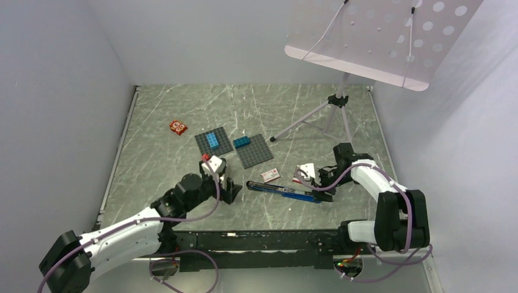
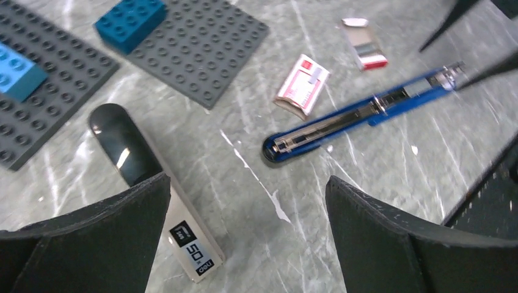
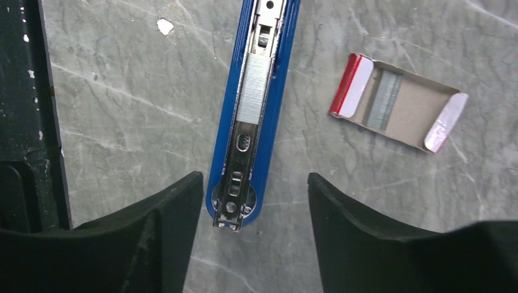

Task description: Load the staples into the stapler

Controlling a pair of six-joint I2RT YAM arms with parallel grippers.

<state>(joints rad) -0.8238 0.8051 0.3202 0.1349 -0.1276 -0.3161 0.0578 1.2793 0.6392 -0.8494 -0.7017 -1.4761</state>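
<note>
The blue stapler [image 1: 284, 192] lies opened flat on the table, its metal channel facing up [image 2: 360, 113]. A silver strip of staples [image 3: 256, 88] sits in that channel. My right gripper [image 3: 253, 183] is open, its fingers on either side of the stapler's near end without touching it. The white staple box with red print [image 2: 302, 83] lies beyond the stapler. Its open tray [image 3: 397, 104] holds another short staple strip. My left gripper [image 2: 247, 183] is open over bare table. A grey and black piece labelled "50" [image 2: 153, 195] lies by its left finger.
Two grey studded baseplates [image 1: 253, 151] with blue bricks [image 1: 212, 139] lie behind the stapler. An orange-red tile [image 1: 178, 127] sits at the back left. A tripod [image 1: 338, 104] carrying a perforated board stands at the back right.
</note>
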